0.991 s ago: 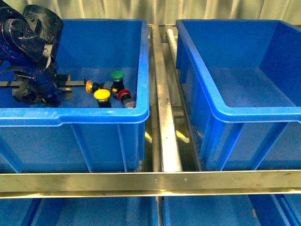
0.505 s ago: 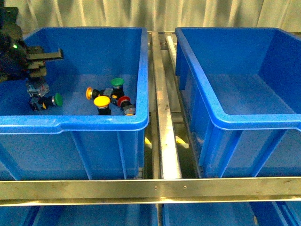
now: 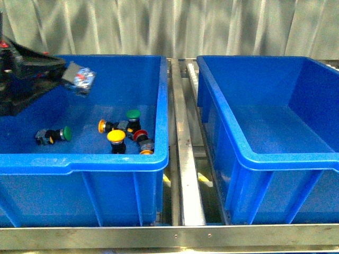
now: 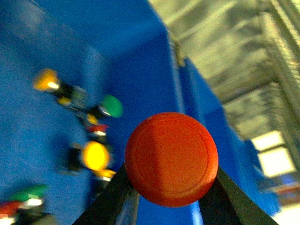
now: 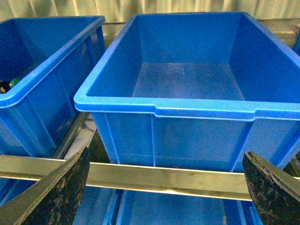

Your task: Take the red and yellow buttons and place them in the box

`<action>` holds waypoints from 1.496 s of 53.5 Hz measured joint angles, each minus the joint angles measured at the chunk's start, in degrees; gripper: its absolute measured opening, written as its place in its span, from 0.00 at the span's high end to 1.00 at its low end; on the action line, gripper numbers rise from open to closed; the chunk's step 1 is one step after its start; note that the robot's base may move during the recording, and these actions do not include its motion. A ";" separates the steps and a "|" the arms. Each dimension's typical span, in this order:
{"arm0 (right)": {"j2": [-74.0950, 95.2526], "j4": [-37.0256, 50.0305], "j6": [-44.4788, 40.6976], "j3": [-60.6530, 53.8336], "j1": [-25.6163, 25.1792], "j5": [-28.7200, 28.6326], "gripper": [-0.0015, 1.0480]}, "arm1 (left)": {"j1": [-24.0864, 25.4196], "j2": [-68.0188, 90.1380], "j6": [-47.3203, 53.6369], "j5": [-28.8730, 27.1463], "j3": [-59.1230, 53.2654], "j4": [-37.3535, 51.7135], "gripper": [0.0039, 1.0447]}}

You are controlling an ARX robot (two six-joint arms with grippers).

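Front view: the left pincer [image 3: 68, 74] hangs above the glossy blue plastic left bin [image 3: 106, 159], clamped on the red button [image 3: 80, 79] (grey stubby body showing). A yellow button [image 3: 115, 136] stands on the bin floor.

Left wrist view: a smooth round red cap sits between black fingers.

Right wrist view: the right pincer [image 5: 166, 154] gapes wide before the right bin [image 5: 187, 110].

Cool, even light falls from overhead. The front view is soft and grainy, with glare on the steel rail [image 3: 186, 159]. In the left wrist view the red button [image 4: 171, 159] is sharp, the bin [image 4: 131, 47] behind it blurred.
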 joint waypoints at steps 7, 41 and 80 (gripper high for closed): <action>0.00 0.00 0.02 0.00 0.00 0.00 0.06 | -8.48 0.15 -6.40 1.40 -1.25 6.82 0.75; 17.25 29.59 -17.86 0.35 0.52 9.09 0.06 | -28.85 4.09 -7.93 -1.60 11.96 1.55 0.75; 58.82 16.20 60.24 40.44 -7.76 3.32 0.06 | -32.74 -0.96 -3.48 -4.68 11.89 -1.31 0.75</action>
